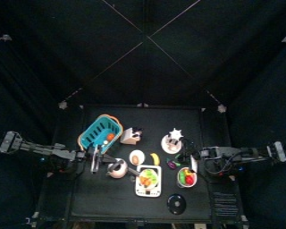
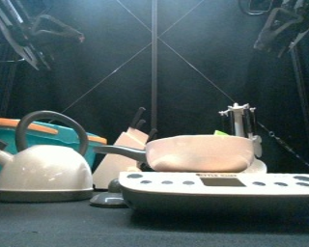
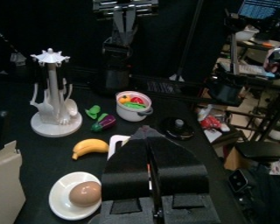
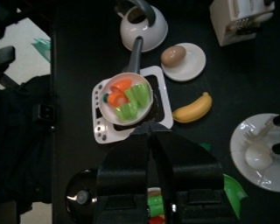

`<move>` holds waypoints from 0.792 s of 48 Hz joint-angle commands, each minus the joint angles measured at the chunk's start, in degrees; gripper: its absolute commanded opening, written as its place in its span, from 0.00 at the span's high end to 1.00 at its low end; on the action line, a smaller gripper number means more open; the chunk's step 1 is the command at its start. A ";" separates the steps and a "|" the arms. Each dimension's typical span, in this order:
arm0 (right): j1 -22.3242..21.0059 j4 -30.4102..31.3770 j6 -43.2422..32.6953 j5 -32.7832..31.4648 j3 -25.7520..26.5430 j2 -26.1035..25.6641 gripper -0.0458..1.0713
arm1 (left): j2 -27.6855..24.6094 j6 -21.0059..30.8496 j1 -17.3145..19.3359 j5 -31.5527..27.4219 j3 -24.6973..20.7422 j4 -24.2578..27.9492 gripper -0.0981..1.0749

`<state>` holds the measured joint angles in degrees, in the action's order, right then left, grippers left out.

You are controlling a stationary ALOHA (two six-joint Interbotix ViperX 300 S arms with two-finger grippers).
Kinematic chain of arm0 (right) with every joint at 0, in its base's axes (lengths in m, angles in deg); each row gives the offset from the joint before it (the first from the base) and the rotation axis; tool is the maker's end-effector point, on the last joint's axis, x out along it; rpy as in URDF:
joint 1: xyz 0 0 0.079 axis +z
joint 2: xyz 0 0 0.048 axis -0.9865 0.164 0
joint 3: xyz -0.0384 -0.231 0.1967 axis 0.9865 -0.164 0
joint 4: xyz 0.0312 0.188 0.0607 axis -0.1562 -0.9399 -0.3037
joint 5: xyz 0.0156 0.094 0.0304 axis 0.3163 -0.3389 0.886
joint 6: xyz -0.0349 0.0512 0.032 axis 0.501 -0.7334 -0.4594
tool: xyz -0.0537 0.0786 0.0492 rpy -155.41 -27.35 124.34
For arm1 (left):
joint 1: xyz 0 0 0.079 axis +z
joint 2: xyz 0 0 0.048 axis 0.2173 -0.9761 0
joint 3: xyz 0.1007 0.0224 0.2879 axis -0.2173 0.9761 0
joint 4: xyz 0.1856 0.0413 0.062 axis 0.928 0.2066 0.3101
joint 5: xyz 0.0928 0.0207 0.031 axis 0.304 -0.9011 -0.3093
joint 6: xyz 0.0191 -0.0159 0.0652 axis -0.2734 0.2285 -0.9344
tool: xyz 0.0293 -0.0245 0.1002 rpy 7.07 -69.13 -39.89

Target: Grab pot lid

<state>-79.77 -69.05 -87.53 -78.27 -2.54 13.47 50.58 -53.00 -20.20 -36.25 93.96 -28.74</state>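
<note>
The pot lid (image 1: 175,204) is a small dark disc with a pale knob, lying flat near the table's front edge, right of the scale. The left wrist view shows the pot lid (image 3: 178,129) beyond the white pot's side, and the right wrist view shows the pot lid (image 4: 81,194) beside my jaws. My right gripper (image 1: 193,159) hovers shut behind the white pot, well back from the lid. My left gripper (image 1: 96,159) hangs shut near the kettle (image 1: 118,167). Neither holds anything.
A pan of colourful food (image 1: 149,182) sits mid-table, with a banana (image 1: 156,160) behind it. A teal basket (image 1: 101,132) and a white stand (image 1: 173,136) are at the back. The scale (image 1: 225,204) lies front centre, close to the lid.
</note>
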 commanded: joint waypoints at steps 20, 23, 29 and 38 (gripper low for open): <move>14.85 24.79 -35.33 -14.06 4.75 1.23 0.84 | -0.18 -0.35 0.26 0.44 -0.70 -0.18 0.94; 18.98 28.56 -40.78 -14.06 4.04 1.93 0.84 | -0.18 -0.35 0.35 0.44 -0.70 -0.18 0.94; 27.33 36.65 -53.79 -15.64 3.08 4.39 0.84 | -0.18 -0.35 0.35 0.09 -0.70 0.26 0.94; 39.90 44.74 -69.70 -25.58 3.52 8.70 0.82 | -0.18 -0.35 0.35 -0.09 -0.62 0.53 0.94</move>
<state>-45.76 -27.74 -152.04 -99.02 -0.08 21.12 50.49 -53.26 -19.93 -36.52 94.05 -28.48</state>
